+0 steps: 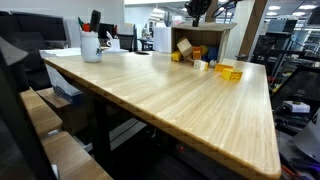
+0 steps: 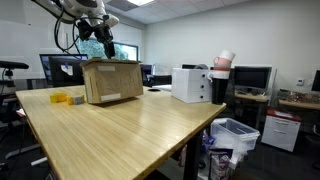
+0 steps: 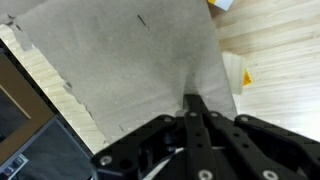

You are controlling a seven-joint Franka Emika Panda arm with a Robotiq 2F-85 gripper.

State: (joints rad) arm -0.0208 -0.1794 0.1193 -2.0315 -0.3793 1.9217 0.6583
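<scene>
The gripper (image 2: 106, 44) is hanging just above the cardboard box (image 2: 112, 82) at the far end of the wooden table (image 2: 130, 130). Its fingers (image 3: 192, 112) are pointing down at a pale cardboard panel that is filling most of the wrist view. Whether they are touching that panel, I cannot tell.

In an exterior view the box (image 1: 190, 45) is showing an open side with several toy blocks inside, some yellow and orange. In the other it is turning a closed wall, so its contents are hidden. Small yellow blocks (image 1: 228, 71) are lying on the wood just beside it.

At the far left corner a white cup (image 1: 91, 47) is holding dark upright tools. Off the table, a bin (image 2: 236, 135) is sitting with a pale liner, its inside unclear. The arm is cut off by the frame's top edge.
</scene>
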